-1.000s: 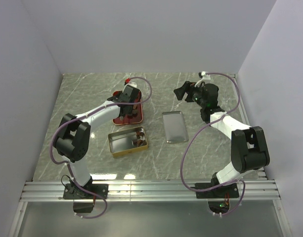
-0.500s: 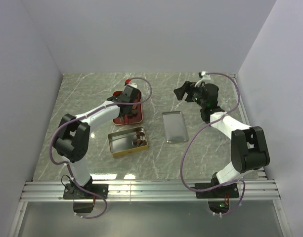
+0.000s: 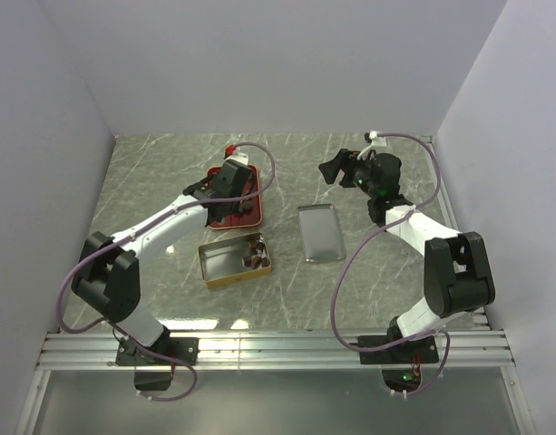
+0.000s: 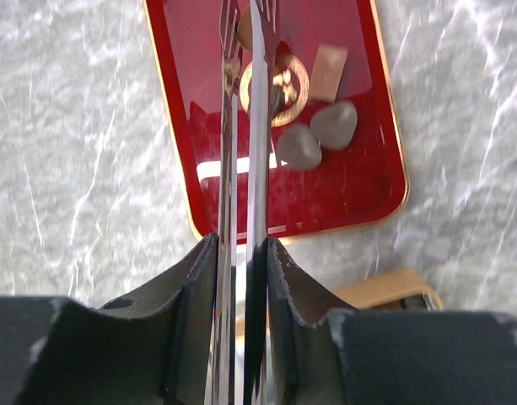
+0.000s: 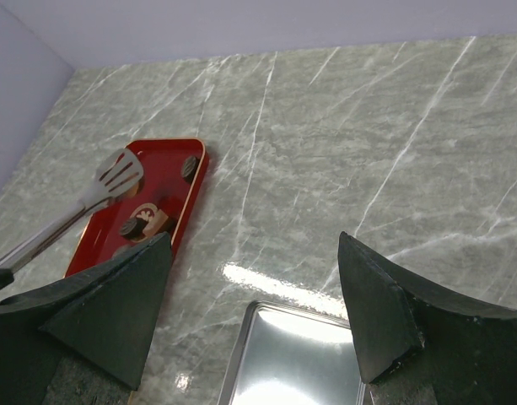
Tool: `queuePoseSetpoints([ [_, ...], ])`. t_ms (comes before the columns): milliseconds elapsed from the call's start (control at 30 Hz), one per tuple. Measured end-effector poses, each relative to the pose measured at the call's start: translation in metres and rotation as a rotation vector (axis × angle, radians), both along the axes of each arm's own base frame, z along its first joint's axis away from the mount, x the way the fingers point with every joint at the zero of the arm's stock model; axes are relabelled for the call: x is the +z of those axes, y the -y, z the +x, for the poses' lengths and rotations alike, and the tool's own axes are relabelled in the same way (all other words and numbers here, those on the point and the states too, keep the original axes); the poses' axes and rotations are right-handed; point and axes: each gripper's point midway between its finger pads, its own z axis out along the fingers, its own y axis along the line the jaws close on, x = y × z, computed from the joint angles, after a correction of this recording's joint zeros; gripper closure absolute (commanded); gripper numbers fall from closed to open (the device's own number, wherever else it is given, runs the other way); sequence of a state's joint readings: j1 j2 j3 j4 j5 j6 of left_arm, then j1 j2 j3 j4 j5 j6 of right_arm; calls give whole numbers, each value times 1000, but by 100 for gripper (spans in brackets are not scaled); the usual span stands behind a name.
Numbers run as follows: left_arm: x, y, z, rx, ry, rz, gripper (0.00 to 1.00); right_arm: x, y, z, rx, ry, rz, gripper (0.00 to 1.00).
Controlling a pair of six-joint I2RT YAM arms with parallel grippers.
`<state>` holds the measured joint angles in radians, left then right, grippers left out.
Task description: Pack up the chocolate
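Observation:
My left gripper (image 3: 225,184) is shut on a pair of metal tongs (image 4: 251,126) whose tips hang over the red tray (image 3: 248,213). Whether the tongs hold a piece I cannot tell. Two dark chocolate pieces (image 4: 317,137) lie on the tray (image 4: 359,194) just right of the tongs. Several more pieces (image 3: 256,253) lie in the right end of the open gold tin (image 3: 225,265), in front of the tray. In the right wrist view the tongs (image 5: 106,181) hover over the tray (image 5: 169,181), which holds more pieces (image 5: 189,166). My right gripper (image 3: 336,169) is open and empty, raised at the back right.
A silver lid (image 3: 319,233) lies flat right of the tin, below my right gripper's open fingers (image 5: 385,312); it also shows in the right wrist view (image 5: 300,363). A corner of the tin (image 4: 393,291) shows by my left gripper (image 4: 241,253). White walls enclose the marble table.
My left arm has swung its elbow down and to the left. Its gripper and the tongs have shifted slightly towards the near left over the tray. The right arm has not moved.

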<state>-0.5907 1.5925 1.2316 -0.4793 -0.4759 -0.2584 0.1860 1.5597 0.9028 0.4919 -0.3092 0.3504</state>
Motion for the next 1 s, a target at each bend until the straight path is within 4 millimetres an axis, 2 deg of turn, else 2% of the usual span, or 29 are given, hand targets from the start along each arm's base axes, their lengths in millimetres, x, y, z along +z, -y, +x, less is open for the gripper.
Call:
queuePoseSetpoints([
  [233, 9, -2, -40, -21, -18, -38, 70, 3, 0, -1, 1, 8, 2, 14],
  [433, 50, 11, -77, -78, 34, -159, 69, 4, -1, -1, 7, 8, 3, 14],
  [533, 62, 10, -89, -89, 48, -203, 68, 4, -1, -1, 8, 8, 3, 14],
  [800, 45, 5, -121, -129, -72, -195, 68, 4, -2, -2, 10, 8, 4, 14],
  [1000, 48, 6, -140, -174, -119, -229, 68, 4, -1, -2, 10, 8, 4, 14],
])
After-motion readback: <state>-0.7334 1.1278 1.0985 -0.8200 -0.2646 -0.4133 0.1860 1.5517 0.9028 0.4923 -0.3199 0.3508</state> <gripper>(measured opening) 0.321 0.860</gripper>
